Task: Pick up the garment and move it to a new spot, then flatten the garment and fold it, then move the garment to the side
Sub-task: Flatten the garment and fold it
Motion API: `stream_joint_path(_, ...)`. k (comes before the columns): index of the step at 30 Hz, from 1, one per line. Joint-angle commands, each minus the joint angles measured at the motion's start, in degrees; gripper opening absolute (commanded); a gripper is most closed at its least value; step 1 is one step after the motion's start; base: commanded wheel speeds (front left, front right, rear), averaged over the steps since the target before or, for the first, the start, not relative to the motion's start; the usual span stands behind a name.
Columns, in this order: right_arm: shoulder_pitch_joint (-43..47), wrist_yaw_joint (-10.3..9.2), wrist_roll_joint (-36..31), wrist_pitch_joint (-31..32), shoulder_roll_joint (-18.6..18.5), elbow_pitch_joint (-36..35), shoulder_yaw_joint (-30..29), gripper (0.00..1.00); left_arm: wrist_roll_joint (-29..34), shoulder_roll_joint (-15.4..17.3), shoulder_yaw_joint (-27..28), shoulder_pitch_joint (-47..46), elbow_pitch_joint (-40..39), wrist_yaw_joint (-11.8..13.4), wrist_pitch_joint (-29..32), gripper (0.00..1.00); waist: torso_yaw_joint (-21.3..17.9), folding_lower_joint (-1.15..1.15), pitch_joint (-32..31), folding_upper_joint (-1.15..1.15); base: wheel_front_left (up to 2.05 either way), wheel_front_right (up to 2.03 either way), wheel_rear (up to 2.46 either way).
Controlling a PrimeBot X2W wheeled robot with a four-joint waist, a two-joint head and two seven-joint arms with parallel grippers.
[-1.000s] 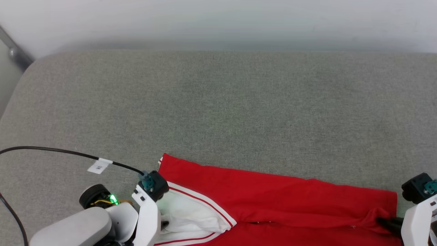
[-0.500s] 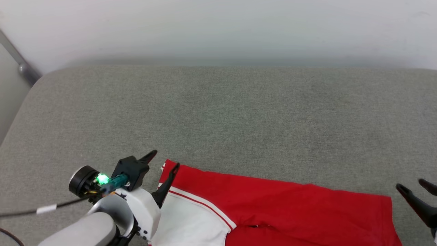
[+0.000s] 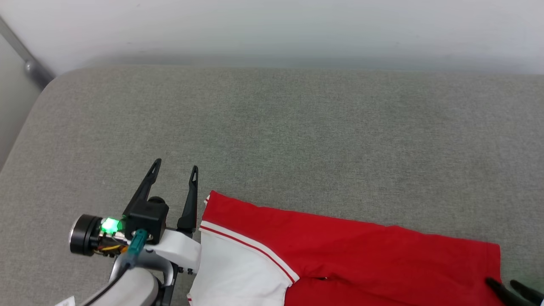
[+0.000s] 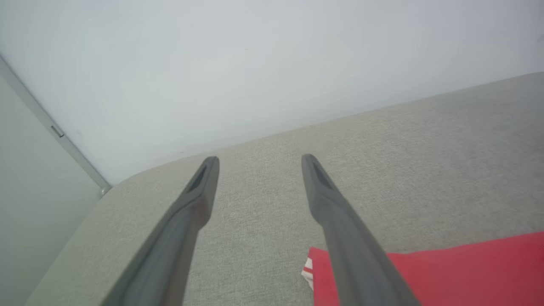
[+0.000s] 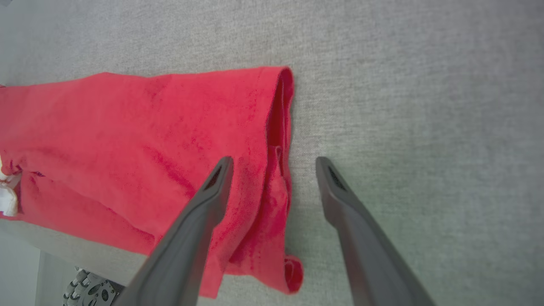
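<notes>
One garment (image 3: 340, 250), red with one white sleeve and striped trim, folded at 5 o'clock on the grey fabric surface (image 3: 272, 127). Two grippers. Left gripper (image 3: 176, 164) at 8 o'clock, forearm low, fingers aimed toward 12, parted wide, gripping nothing, just beside the sleeve corner. Right gripper (image 3: 501, 281) at 4 o'clock, fingers likewise wide apart and empty, one above the red hem, one above bare fabric.

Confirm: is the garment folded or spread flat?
Folded: the garment lies in a narrow band, white sleeve turned in over the red, layers stacked at its hem end.
</notes>
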Motion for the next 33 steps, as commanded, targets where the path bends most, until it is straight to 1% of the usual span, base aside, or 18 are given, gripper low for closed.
stream_joint_path(1,0.0,-0.03,-0.2,0.2,0.7,0.5,0.2,1.0,1.3,-0.7,1.4,2.1,-0.3,0.7,-0.3,1.0,0.3,0.0,0.2,0.0,0.0,0.0,0.0)
stream_joint_path(4,-0.7,-0.03,-0.7,1.0,1.8,2.1,1.1,1.0,4.9,-3.0,6.3,5.3,-1.6,1.4,-0.4,1.0,0.5,0.0,0.4,0.0,0.0,0.0,0.0)
stream_joint_path(8,-0.6,-0.03,-0.1,3.0,3.1,3.5,3.6,1.0,9.1,-6.2,12.2,10.1,-2.9,0.9,-0.3,1.0,1.0,0.0,0.6,0.0,0.0,0.0,0.0)
stream_joint_path(13,-0.4,0.02,1.4,5.5,3.5,2.8,7.7,1.0,13.6,-10.3,18.5,14.8,-3.6,-1.7,-0.3,1.0,1.5,0.0,0.8,0.0,0.0,0.0,0.0)
stream_joint_path(17,-0.2,0.06,2.6,6.9,3.1,2.2,9.8,1.0,16.6,-13.6,23.3,18.0,-3.7,-3.7,-0.3,1.0,1.6,0.0,0.5,0.0,0.0,0.0,0.0)
stream_joint_path(18,-0.3,0.06,2.7,7.1,2.9,2.2,10.1,0.82,17.5,-14.3,24.5,18.9,-3.7,-4.4,-0.3,1.0,1.6,0.0,0.3,0.0,0.0,0.0,0.0)
stream_joint_path(19,-0.5,0.06,2.8,7.0,2.6,2.2,10.3,0.16,18.2,-15.1,25.6,19.7,-3.7,-4.9,-0.3,1.0,1.6,0.0,0.2,0.0,0.0,0.0,0.0)
stream_joint_path(20,-0.8,0.05,3.0,6.9,2.4,2.2,10.4,0.0,18.8,-15.9,26.6,20.4,-3.7,-5.5,-0.3,1.0,1.5,0.0,0.1,0.0,0.0,0.0,0.0)
stream_joint_path(26,-2.7,-0.03,3.4,4.9,0.0,2.7,8.5,0.0,23.5,-20.2,31.4,24.4,-4.1,-8.7,-0.3,1.0,1.1,0.0,-0.9,0.0,0.0,0.0,0.0)
stream_joint_path(27,-3.0,-0.04,3.4,4.8,-0.5,2.7,8.2,0.0,24.3,-20.7,32.0,24.7,-4.2,-9.2,-0.3,1.0,1.1,0.0,-1.0,0.0,0.0,0.0,0.0)
stream_joint_path(28,-3.0,-0.04,3.4,4.8,-0.5,2.7,8.2,0.0,24.3,-20.7,32.0,24.7,-4.2,-9.2,-0.3,1.0,1.1,0.0,-1.0,0.0,0.0,0.0,0.0)
stream_joint_path(33,-4.2,-0.03,4.2,4.8,-2.8,3.0,6.3,0.0,28.0,-22.9,34.7,26.6,-3.8,-11.5,-0.3,1.0,0.5,0.0,-1.9,0.0,0.0,0.0,0.0)
